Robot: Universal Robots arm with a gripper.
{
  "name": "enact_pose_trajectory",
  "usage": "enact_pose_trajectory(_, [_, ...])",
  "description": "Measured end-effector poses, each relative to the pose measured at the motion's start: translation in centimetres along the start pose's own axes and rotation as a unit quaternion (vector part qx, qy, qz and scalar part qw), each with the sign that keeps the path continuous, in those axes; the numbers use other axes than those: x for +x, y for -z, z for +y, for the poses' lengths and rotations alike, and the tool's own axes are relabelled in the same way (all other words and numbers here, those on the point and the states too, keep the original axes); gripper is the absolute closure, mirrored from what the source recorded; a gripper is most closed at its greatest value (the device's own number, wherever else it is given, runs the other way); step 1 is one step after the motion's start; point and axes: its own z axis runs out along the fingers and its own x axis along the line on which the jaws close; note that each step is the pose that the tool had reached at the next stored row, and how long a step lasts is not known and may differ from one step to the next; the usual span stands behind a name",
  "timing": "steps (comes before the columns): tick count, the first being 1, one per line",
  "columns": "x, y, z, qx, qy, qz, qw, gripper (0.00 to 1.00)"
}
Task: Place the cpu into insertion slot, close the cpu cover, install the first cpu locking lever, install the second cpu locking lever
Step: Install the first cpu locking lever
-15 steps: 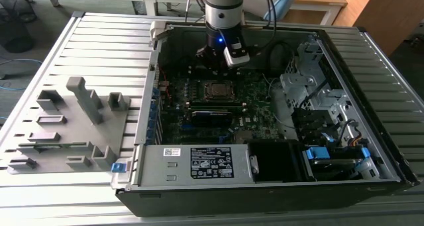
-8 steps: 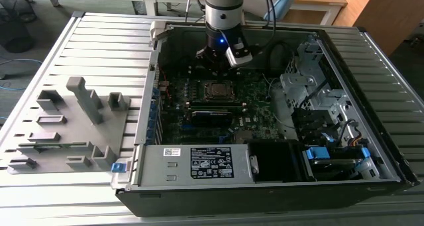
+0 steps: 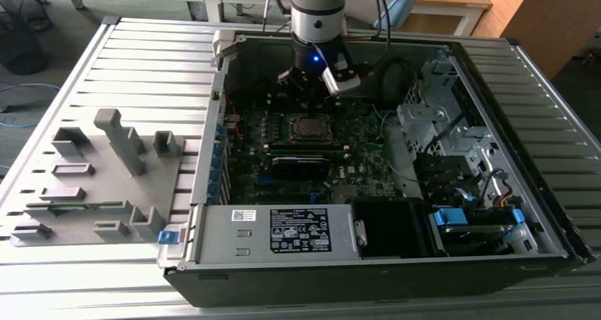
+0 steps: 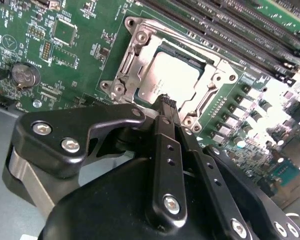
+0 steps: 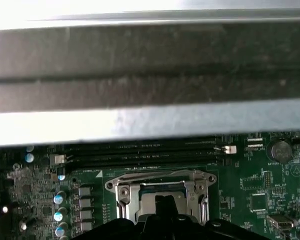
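Note:
The cpu (image 4: pixel 166 79), a dull silver square, lies flat in the insertion slot (image 3: pixel 308 127) on the green motherboard. The cpu cover (image 4: pixel 216 76), a silvery frame, lies down around the chip's top. My gripper (image 4: pixel 166 100) hangs just above the edge of the cover, its two black fingers (image 4: pixel 165 150) drawn together to one tip with nothing between them. In the first wrist view the gripper (image 5: pixel 162 201) tip stands over the middle of the insertion slot (image 5: pixel 121 189). In the exterior view the gripper (image 3: pixel 306 96) sits just behind the slot, inside the open computer case.
Long black memory slots (image 4: pixel 250 25) run beside the socket. The case wall (image 5: pixel 150 75) rises close behind it. A power supply (image 3: pixel 281 230) and drive bays (image 3: pixel 451 158) fill the case's near and right sides. A grey fixture tray (image 3: pixel 94 179) lies on the exterior view's left.

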Motion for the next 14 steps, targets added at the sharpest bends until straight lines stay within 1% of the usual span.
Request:
enact_pose_trajectory(8, [-0.08,0.00,-1.22,-0.0002,0.003,0.0000,1.0000,0.90])
enact_pose_trajectory(14, [-0.20,-0.02,-1.31,-0.0003,0.003,0.0000,1.0000,0.90])
